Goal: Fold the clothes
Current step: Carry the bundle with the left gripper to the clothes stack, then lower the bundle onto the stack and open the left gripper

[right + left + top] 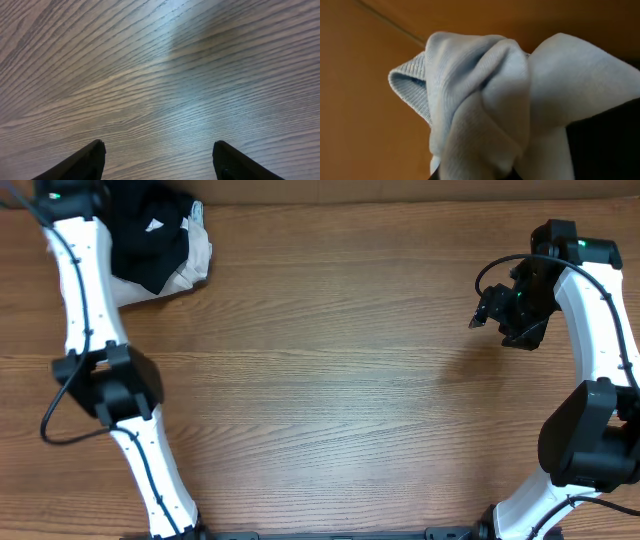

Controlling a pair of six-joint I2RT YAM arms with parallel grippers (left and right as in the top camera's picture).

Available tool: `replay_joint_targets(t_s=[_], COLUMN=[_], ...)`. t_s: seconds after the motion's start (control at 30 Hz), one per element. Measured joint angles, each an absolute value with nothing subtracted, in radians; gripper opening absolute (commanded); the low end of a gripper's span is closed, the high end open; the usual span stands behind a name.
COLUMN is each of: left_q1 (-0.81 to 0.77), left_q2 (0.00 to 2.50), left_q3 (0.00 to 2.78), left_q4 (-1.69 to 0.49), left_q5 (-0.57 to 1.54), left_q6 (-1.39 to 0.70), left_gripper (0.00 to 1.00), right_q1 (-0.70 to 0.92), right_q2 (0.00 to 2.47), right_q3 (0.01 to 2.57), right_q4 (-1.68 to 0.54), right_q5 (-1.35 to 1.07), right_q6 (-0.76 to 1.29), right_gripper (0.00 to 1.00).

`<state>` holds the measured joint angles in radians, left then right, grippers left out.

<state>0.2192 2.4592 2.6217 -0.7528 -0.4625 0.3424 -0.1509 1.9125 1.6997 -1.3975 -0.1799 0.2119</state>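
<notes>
Wood-grain table (pixel 330 380) spreads under the right gripper (pixel 159 150), whose jaws stand wide apart on nothing, well apart from the clothes. At the left gripper (pixel 472 176), the sky-blue T-shirt (pixel 485 100) bunches close against the lens, by the black garment (pixel 150 230) at the far-left corner. Its jaws pinch the shirt, and this arm is far nearer.

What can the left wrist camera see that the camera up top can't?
Only the left wrist view shows the light-blue shirt, bunched up close, with a ribbed edge. Only the overhead view shows the wooden table, the right gripper and a black garment lying over a cream-white garment. Shared: maybe the black garment, a dark patch at the wrist view's lower right; I cannot tell.
</notes>
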Motion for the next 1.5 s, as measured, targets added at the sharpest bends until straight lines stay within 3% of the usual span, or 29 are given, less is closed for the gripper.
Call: replay_joint_targets(t_s=[0.43, 0.47, 0.5, 0.53, 0.57, 0.6, 1.0, 1.27, 1.5], left_q1=[0.046, 0.039, 0.034, 0.031, 0.030, 0.030, 0.026, 0.121, 0.257], left_q2=[2.522, 2.522, 2.522, 2.522, 2.522, 2.522, 2.500, 2.328, 2.401], left_q3=[2.622, 2.622, 2.622, 2.622, 2.622, 2.622, 2.643, 2.693, 2.704], left_q4=[-0.737, -0.741, -0.746, -0.752, -0.761, -0.766, -0.891, -0.746, -0.667], left_q5=[-0.406, -0.400, -0.395, -0.391, -0.385, -0.377, -0.320, -0.121, 0.009], left_q6=[0.260, 0.255, 0.249, 0.242, 0.236, 0.233, 0.129, 0.025, 0.025], left_gripper=[0.04, 0.10, 0.30, 0.63, 0.86, 1.00, 1.00, 1.00, 1.00], right_q1=[-0.151, -0.151, -0.151, -0.151, -0.151, -0.151, -0.151, -0.151, -0.151], right_q2=[1.913, 1.913, 1.913, 1.913, 1.913, 1.913, 1.913, 1.913, 1.913], right_q3=[1.700, 1.700, 1.700, 1.700, 1.700, 1.700, 1.700, 1.700, 1.700], right_q4=[-1.398, -1.398, -1.397, -1.398, -1.398, -1.398, -1.378, -1.362, -1.365], right_q5=[-0.180, -0.180, -0.180, -0.181, -0.180, -0.179, -0.180, -0.180, -0.180], right_q6=[0.212, 0.212, 0.213, 0.213, 0.213, 0.213, 0.212, 0.212, 0.212], right_gripper=[0.72, 0.73, 0.73, 0.73, 0.73, 0.73, 0.73, 0.73, 0.73])
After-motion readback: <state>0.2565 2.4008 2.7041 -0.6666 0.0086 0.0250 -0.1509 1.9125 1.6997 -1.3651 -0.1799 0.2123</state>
